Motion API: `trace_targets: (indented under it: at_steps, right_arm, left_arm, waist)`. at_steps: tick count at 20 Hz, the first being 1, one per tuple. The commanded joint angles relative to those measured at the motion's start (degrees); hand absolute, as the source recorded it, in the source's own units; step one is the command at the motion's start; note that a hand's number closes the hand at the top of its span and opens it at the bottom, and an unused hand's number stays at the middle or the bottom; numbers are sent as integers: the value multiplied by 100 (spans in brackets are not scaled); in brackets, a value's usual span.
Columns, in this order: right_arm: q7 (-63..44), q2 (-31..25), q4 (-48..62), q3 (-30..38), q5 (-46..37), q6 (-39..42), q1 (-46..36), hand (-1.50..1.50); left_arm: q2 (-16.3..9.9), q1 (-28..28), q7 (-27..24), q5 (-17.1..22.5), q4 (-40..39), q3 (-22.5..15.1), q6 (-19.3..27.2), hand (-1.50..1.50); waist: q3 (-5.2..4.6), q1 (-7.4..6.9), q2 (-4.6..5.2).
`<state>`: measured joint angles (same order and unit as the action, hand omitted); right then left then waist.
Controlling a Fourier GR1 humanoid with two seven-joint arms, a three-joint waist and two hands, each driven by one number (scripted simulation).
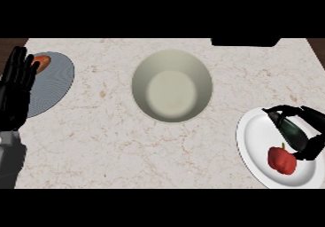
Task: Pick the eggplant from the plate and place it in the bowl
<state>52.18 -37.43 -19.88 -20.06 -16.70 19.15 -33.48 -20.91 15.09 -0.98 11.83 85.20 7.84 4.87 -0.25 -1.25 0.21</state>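
Note:
A dark eggplant (292, 131) lies on the white plate (256, 150) at the right edge of the counter. My right hand (313, 119) comes in from the right, its fingers and thumb curled round the eggplant. A red pepper (281, 160) rests on the same plate just below the eggplant. The beige bowl (172, 85) stands in the middle of the counter, with nothing in it. My left hand (15, 86) rests open at the left edge, fingers up.
A grey plate (53, 82) sits at the far left, partly behind my left hand, with an orange item (42, 61) on it. A dark object (245, 41) shows at the counter's back edge.

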Motion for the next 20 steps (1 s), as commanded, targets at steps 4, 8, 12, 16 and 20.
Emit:
trace_targets:
  at_steps: [4, 8, 12, 16, 20]
  right_arm:
    - [997, -7, 243, 150, 21, 357, 75, 150]
    - [31, -497, -109, -621, -1038, -606, -1500, 150]
    - [-23, -806, -180, -1020, -1698, -1213, -2129, 150]
    - [115, -885, 92, -932, -1781, -1378, -2668, 150]
    - [308, -934, 343, -675, -1655, -1638, -3026, 150]
  left_arm:
    - [-40, -101, -88, -35, -56, 123, -80, 0]
    - [143, 312, -93, 22, 14, -158, -168, 0]
    - [225, 433, -116, 1, -4, -339, -276, 0]
    - [257, 466, -93, 25, 6, -377, -309, 0]
    - [294, 597, -44, -56, -67, -407, -209, 0]
  waist:
    - [36, 35, 8]
    - [51, -605, 197]
    - [60, -911, 360]
    - [71, -961, 369]
    - [77, -842, 377]
